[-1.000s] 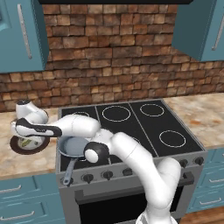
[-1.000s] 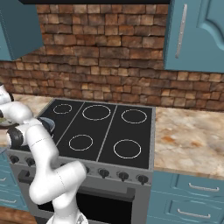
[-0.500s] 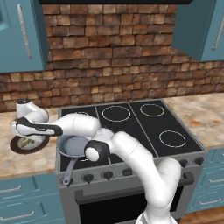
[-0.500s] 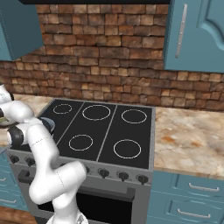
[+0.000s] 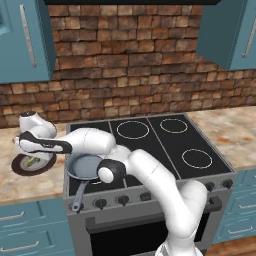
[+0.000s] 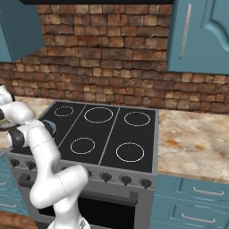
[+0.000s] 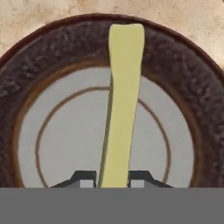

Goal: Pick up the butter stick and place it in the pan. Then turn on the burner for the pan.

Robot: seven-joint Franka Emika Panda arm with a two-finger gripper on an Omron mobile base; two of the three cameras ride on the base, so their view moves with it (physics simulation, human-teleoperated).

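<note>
Brick wall; marble counter [image 5: 30,182] bears plate [image 7: 30,78].

Counts: 1 butter stick [image 7: 122,100], 1 dark brown plate [image 7: 39,65] with grey centre, 1 grey-blue pan [image 5: 86,166], 1 stove [image 6: 107,134] with 6 white burner rings, 5 knobs along its front in the right base view, 2 blue upper cabinets [image 5: 25,40].

I can read no words, labels, brand names or numbers anywhere before me; the stove glass [image 5: 165,145] carries only plain white ring outlines, and its front knobs bear no legible marks.
</note>
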